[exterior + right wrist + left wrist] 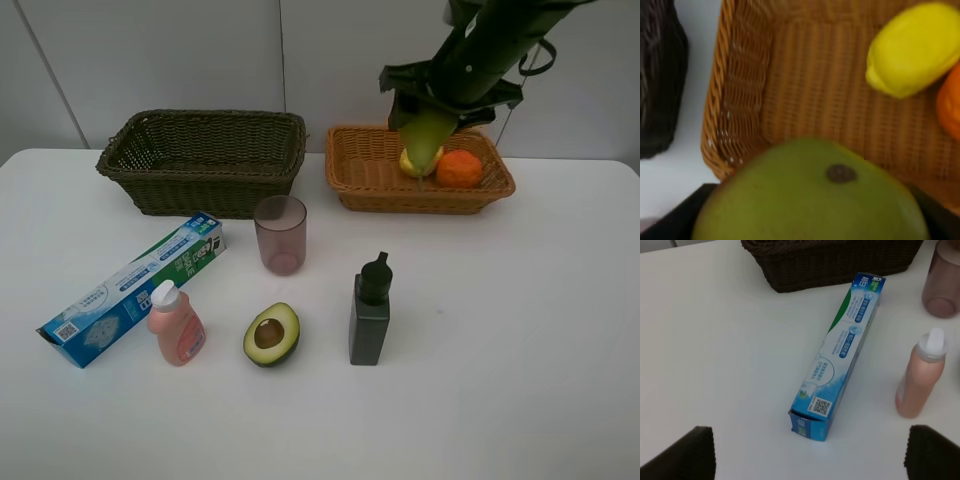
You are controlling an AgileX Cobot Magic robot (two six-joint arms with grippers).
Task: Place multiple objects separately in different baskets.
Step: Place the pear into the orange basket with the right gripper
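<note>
My right gripper (432,118) hangs over the light orange-tan basket (370,196), shut on the green pear (428,146). Up close the pear (810,200) fills the gap in the right gripper (805,222), with the lemon (912,50) and orange (951,107) lying in the basket (740,110) below. The dark olive-brown basket (200,122) holds nothing I can see. The left gripper (810,450) is open, short of the blue-green toothpaste box (840,355) and the pink pump bottle (920,377).
On the white table stand the pinkish cup (280,233), the halved avocado (271,334), the dark square bottle (369,315), the pink bottle (176,326) and the toothpaste box (135,288). A grey wall rises behind both baskets.
</note>
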